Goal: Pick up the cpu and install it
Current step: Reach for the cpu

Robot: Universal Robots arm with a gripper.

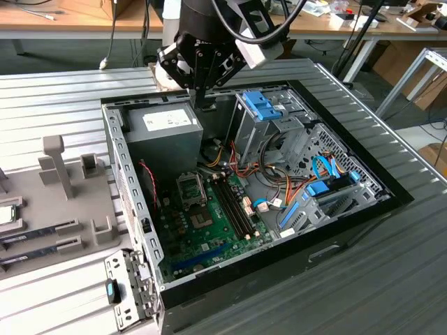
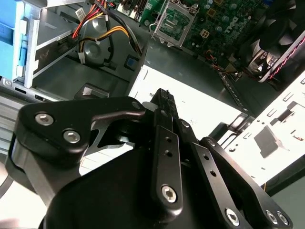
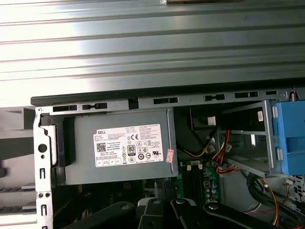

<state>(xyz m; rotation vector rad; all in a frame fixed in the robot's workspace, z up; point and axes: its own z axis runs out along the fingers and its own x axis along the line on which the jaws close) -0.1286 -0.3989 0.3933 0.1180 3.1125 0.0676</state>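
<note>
Closed on nothing, the pincer (image 1: 203, 103) hangs over the power supply (image 1: 159, 132); lowering here risks striking it, well apart from the cpu (image 1: 5, 213).

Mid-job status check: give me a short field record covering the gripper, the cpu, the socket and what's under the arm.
gripper: gripper shut, nothing seen in it
under gripper: power supply, inside the open case
cpu: on the grey tray, at the exterior view's left edge, outside the case
cpu socket: on the green board, looks empty
task state: cpu not picked up yet
</note>
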